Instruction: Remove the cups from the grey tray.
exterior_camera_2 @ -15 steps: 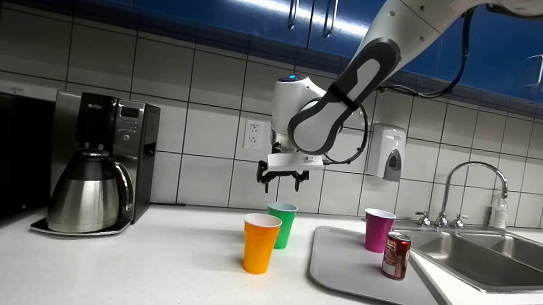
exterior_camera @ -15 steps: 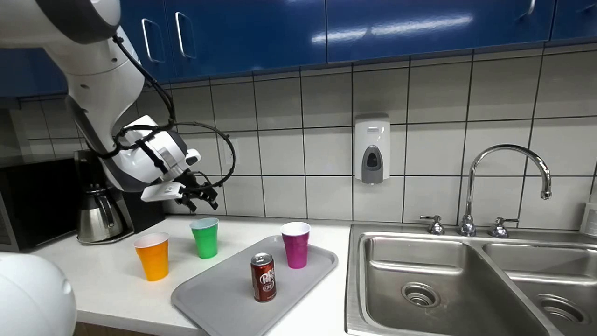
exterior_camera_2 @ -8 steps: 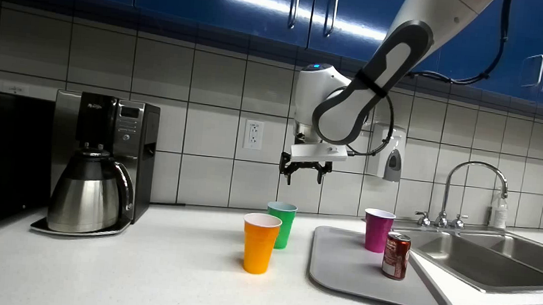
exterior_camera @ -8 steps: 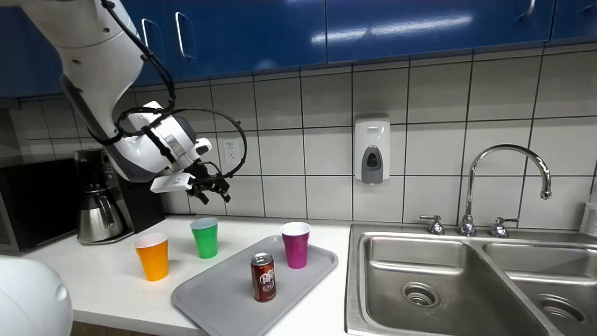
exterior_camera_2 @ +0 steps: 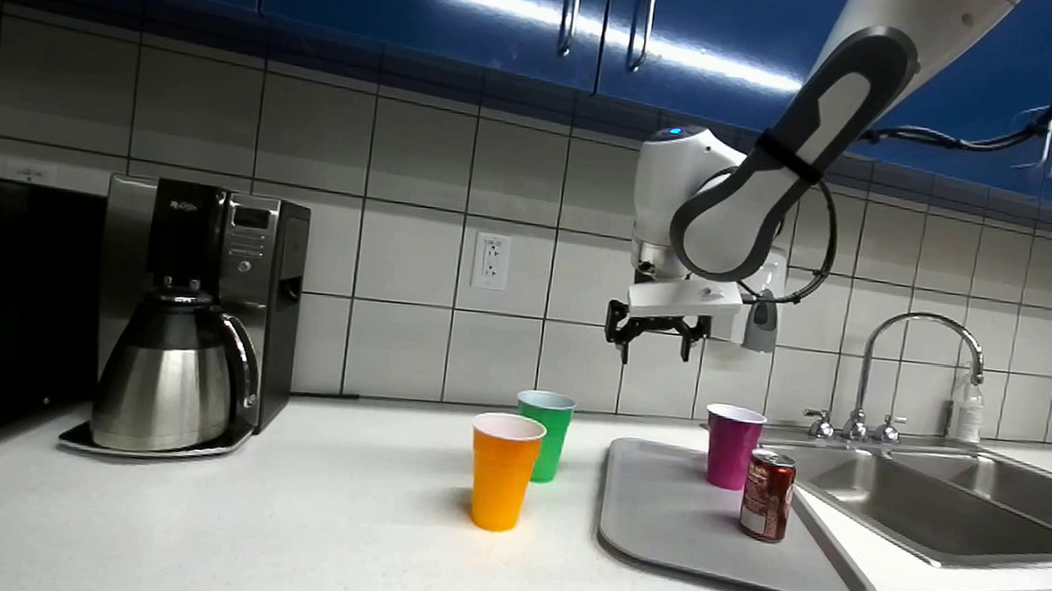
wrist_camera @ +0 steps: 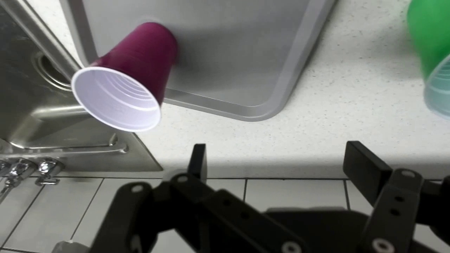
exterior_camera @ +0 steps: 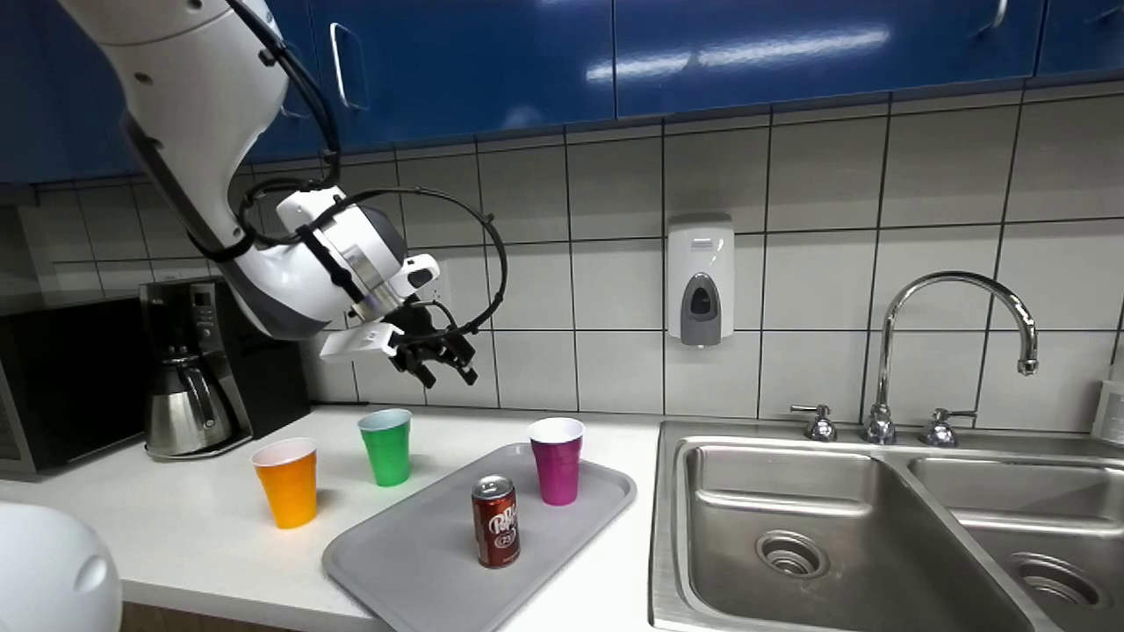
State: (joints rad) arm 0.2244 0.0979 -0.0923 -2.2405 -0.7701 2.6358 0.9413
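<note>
Hand (exterior_camera_2: 655, 354) shifted toward magenta cup (exterior_camera_2: 732, 449), spread wide, cup's long axis vertical, mouth up, exact gap unclear

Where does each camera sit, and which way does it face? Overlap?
In an exterior view: before the counter, nearer the sink, facing the tiled wall; arm and hand show.
In an exterior view: before the counter, nearer the coffee maker, facing that wall; arm and hand show.
Wrist view: above the counter, looking down at tray, purple cup and green cup; hand along the bottom.
Both exterior views share: orange cup, purple cup, green cup, can, tray, sink.
</note>
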